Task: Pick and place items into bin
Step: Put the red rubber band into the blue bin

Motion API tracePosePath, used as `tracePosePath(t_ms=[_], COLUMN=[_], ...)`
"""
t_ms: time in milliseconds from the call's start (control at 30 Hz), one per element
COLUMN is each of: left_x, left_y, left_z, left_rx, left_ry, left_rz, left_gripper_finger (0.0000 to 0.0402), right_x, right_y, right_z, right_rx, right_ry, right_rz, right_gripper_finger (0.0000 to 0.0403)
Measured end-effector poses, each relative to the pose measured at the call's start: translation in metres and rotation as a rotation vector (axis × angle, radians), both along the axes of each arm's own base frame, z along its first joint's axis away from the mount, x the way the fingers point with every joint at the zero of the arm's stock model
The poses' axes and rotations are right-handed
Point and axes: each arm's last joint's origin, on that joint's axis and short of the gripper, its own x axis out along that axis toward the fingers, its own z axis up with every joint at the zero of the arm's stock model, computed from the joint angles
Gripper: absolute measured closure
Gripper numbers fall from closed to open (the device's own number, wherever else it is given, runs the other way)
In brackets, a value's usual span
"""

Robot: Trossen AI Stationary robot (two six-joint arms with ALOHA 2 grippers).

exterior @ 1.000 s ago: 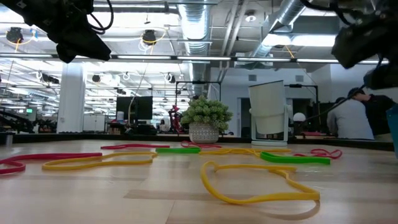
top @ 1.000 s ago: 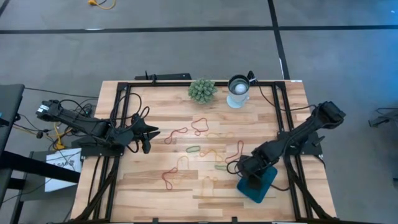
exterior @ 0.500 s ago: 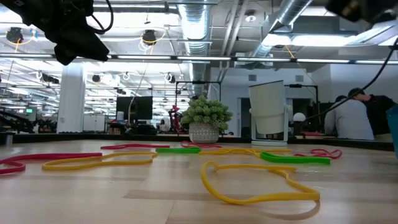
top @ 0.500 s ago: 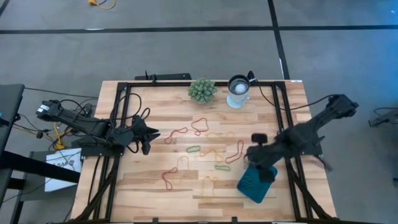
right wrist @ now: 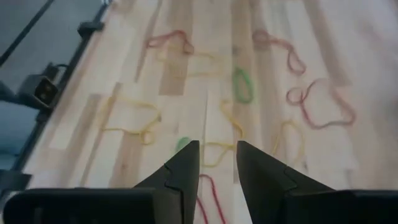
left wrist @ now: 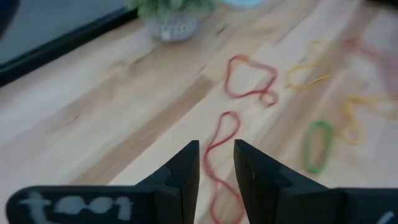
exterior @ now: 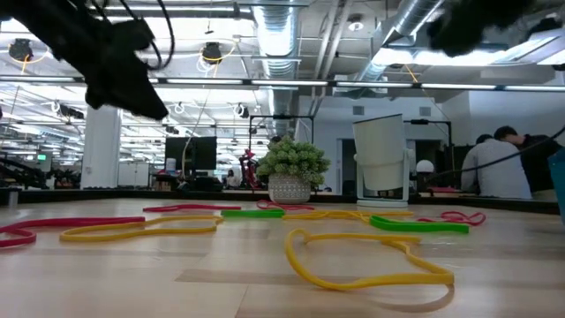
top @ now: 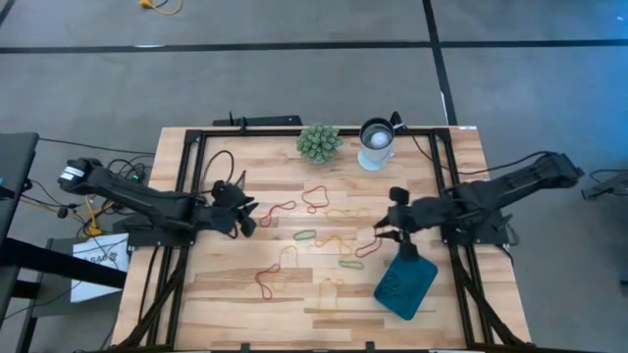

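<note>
Left wrist view shows the left gripper (left wrist: 216, 163), fingers slightly parted and empty, above a thin floppy red rubber-band loop (left wrist: 219, 152) at frame centre. It looks light and limp, so pinch one strand against the wooden table (left wrist: 112, 99).

In your low view both arms smear into dark blurs; the bin (exterior: 561, 199) is cut by the edge; the left wrist's red loop (left wrist: 219, 163) runs behind its fingers.

Both robot arms are dark black and made of chunky jointed parts. The left arm (top: 147, 201) has thin black cables looping around it. Each arm ends in two flat, pointed black fingers (left wrist: 180, 180). Faint white letters sit just behind the left fingers.
</note>
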Motion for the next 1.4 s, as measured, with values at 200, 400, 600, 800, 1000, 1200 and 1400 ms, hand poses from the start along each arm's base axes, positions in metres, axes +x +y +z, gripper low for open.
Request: tracePosePath(t_ms=[200, 400, 600, 800, 1000, 1200, 1400], left_x=[0.034, 0.059, 0.064, 0.069, 0.069, 0.069, 0.091], left_y=[0.013, 0.035, 0.052, 0.055, 0.055, 0.054, 0.041], left_z=[-0.026, -0.055, -0.084, -0.097, -0.099, -0.099, -0.062], left_rx=[-0.054, -0.088, -0.171, -0.176, -0.181, -0.211, -0.290], left_ry=[0.058, 0.119, 0.238, 0.265, 0.272, 0.259, -0.006], left_rz=[-0.010, -0.025, -0.044, -0.040, -0.045, -0.066, -0.259], left_gripper_finger=[0.0313, 0.0313, 0.0313, 0.0313, 0.0348, 0.0399, 0.0401], right_x=[0.011, 0.020, 0.024, 0.024, 0.024, 0.024, 0.019], right_y=[-0.032, -0.050, -0.048, -0.043, -0.041, -0.042, -0.039], right_z=[-0.040, -0.049, -0.052, -0.053, -0.053, -0.053, -0.043], right_rx=[0.043, 0.067, 0.109, 0.109, 0.122, 0.262, 0.320], right_ry=[0.009, -0.024, -0.025, -0.019, -0.018, -0.001, -0.050], right_rz=[-0.119, -0.191, -0.134, -0.113, -0.115, -0.232, -0.304], right_gripper_finger=[0.0301, 0.0300, 0.0300, 0.0300, 0.0300, 0.0301, 0.0301])
